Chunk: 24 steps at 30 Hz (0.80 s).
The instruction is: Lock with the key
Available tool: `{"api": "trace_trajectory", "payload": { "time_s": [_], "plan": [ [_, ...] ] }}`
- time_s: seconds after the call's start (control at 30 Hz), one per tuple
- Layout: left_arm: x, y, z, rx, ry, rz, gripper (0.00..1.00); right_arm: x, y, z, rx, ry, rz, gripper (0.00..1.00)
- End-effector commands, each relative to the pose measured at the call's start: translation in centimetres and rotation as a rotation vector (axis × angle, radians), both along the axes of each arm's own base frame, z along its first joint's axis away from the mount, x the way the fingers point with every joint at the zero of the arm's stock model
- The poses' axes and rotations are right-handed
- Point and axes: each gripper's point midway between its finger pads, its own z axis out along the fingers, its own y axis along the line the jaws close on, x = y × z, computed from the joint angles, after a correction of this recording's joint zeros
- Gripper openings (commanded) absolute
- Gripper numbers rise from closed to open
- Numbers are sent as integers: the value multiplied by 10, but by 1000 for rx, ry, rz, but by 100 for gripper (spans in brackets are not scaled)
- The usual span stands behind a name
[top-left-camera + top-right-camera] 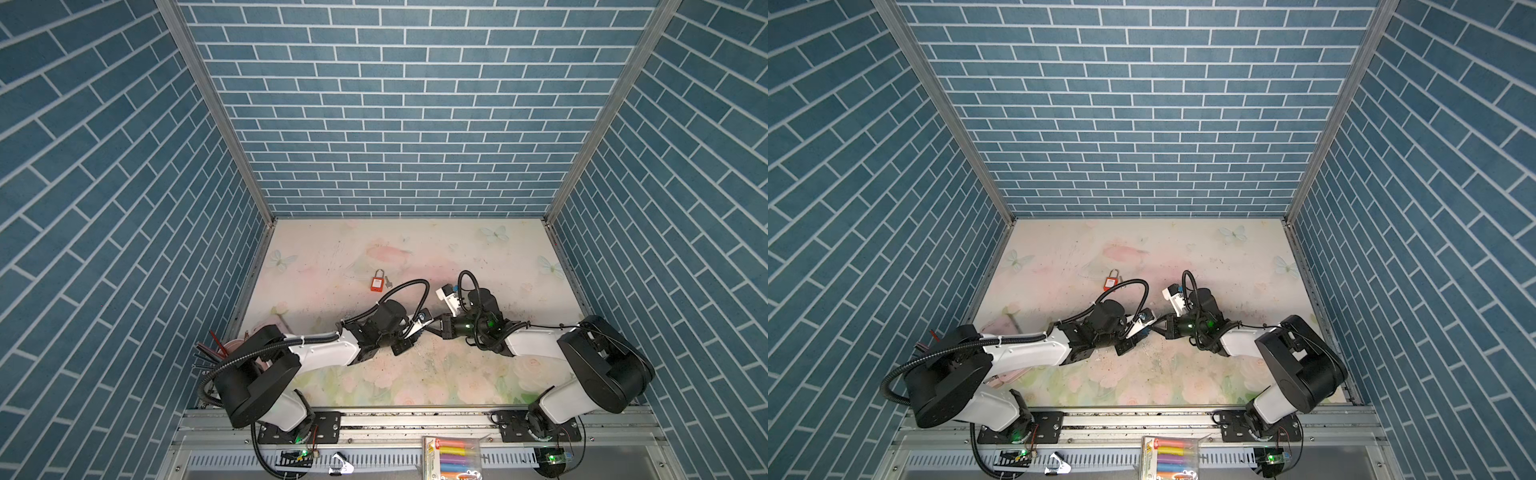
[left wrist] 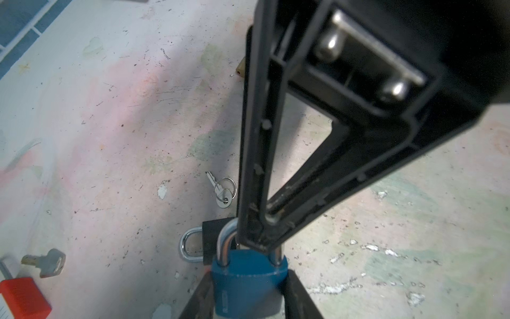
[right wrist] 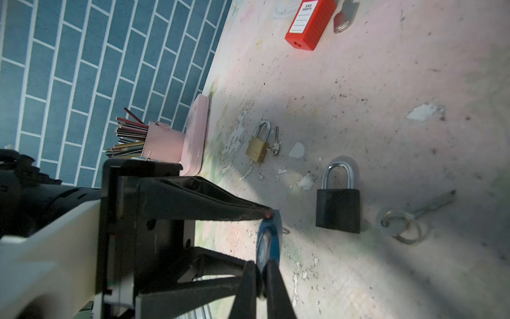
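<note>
Left gripper [image 2: 247,274] is clamping the blue-bodied, steel-shackled padlock [image 2: 245,290] between its jaws, right gripper [image 2: 263,233] is pinching shut on its shackle [image 2: 226,243] just beyond them, and a small silver ringed key [image 2: 220,190] is lying loose beside both, so the key turn is looking not yet done.

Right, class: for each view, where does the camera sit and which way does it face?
Both top views: high over the near edge, looking down at the table; left arm and right arm show.
Left wrist: on the left arm, looking along the left gripper holding the blue padlock; right gripper pinches its shackle.
Right wrist: on the right arm, facing the left wall; own fingers show.
Both wrist views share the blue padlock, black padlock, red padlock.
</note>
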Motion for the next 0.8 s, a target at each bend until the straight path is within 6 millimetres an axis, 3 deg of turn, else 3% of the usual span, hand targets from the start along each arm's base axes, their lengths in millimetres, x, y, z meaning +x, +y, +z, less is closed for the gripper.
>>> {"api": "trace_trajectory", "payload": {
  "time_s": [0.0,0.03,0.1,0.27,0.33,0.43,0.53,0.63,0.77],
  "plan": [
    [28,-51,212,-627,-442,-13,0,-45,-14,-29,-145,197,79,0],
    [29,-47,200,-603,-412,11,0,-35,-18,-17,-147,161,51,2],
    [31,-40,176,-557,-347,57,0,-14,-28,10,-145,83,-10,14],
    [24,-24,124,-474,-186,138,0,34,-65,95,-100,-149,-189,40],
    [23,-20,116,-464,-149,164,0,40,-76,124,-76,-250,-235,49],
    [28,-20,120,-484,-109,202,0,38,-84,158,-42,-414,-259,53],
    [40,-21,132,-556,-37,288,0,31,-88,171,18,-525,-281,53],
    [60,-19,142,-681,122,433,0,24,-92,166,70,-640,-309,52],
    [82,-11,133,-881,458,627,0,14,-92,155,119,-801,-371,50]
  ]
}}
